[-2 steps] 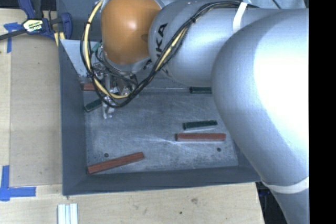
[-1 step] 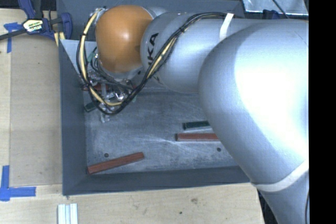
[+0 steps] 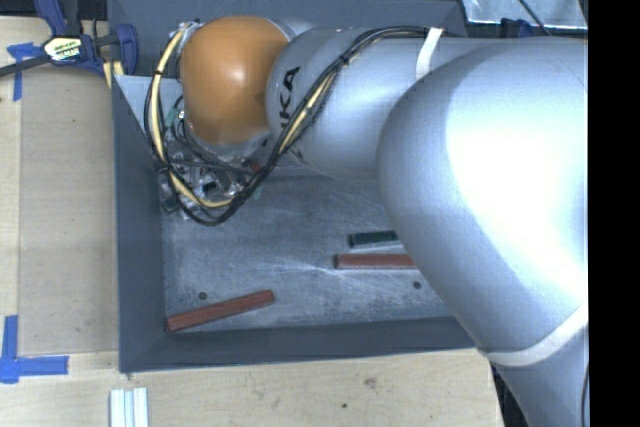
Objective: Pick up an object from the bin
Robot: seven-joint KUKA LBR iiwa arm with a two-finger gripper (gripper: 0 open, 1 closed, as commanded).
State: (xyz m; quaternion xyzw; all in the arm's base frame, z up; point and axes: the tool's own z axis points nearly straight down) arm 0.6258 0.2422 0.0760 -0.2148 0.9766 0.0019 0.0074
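Observation:
My gripper hangs low in the bin's back left part, mostly covered by the wrist above it. What lies under it is hidden. A reddish-brown flat stick rests on the floor near the front wall, well in front of the gripper. Further right lie a second reddish-brown stick and, just behind it, a short dark green bar. Both are partly cut off by the arm.
The large silver arm spans the bin from the right and hides its right half. An orange cover and looped cables sit over the gripper. The bin's left wall stands close to the gripper.

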